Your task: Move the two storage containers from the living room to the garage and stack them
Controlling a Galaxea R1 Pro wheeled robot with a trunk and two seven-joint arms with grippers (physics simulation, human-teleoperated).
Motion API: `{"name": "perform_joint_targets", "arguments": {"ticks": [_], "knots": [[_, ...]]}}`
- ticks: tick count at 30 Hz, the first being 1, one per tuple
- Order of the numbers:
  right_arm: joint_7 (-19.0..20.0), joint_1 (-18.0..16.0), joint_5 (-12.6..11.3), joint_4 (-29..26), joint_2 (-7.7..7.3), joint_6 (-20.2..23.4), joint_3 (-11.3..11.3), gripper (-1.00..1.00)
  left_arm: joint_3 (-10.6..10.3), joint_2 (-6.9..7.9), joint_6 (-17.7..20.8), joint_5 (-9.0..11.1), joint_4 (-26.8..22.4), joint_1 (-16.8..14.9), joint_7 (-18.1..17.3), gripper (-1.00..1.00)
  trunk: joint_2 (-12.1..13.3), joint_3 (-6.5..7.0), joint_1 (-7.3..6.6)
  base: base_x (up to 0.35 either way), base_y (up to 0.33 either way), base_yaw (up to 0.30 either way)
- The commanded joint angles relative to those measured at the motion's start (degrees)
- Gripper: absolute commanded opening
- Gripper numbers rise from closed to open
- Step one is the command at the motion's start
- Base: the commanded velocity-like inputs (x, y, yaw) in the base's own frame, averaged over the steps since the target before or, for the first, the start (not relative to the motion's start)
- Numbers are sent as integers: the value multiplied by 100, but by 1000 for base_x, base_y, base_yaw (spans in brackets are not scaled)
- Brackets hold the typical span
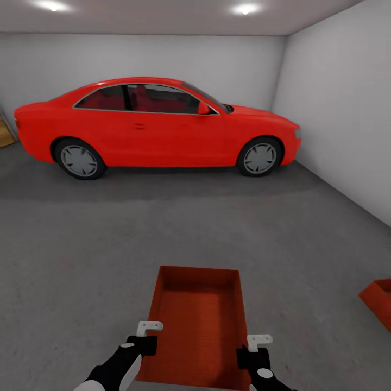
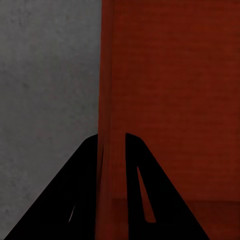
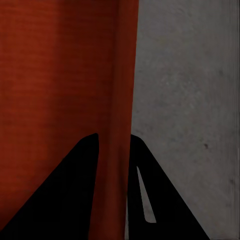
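Garage: one bin (image 1: 200,320) sits low centre in the head view, at 6 o'clock, over the grey concrete floor (image 1: 81,260); whether it touches the floor can't be told. Left gripper (image 1: 145,335) pinches the bin's left wall, fingers (image 2: 90,190) straddling it. Right gripper (image 1: 255,347) pinches the right wall the same way, one finger (image 3: 75,195) on each side. Second bin (image 1: 380,301) is on the floor at 4 o'clock, cut by the frame edge, well apart. Red car (image 1: 157,127) parked at 12 o'clock against the white wall (image 1: 336,108).

Container wall (image 3: 122,100) between black fingers (image 3: 75,190)
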Motion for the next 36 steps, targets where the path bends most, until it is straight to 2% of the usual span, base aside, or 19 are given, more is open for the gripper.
{"name": "perform_joint_targets", "arguments": {"ticks": [1, 36], "knots": [[-10, -5, -92, 348, -21, -12, 61, -100, -42, 9, 35, 90, -33, -5, 42, -100, -3, -5, 0, 0, 0, -287], [-10, -5, -92, 348, -21, -13, 61, -100, -42, 3, 38, 90, -15, -5, 42, -100, -3, -5, 0, 0, 0, -287]]}}
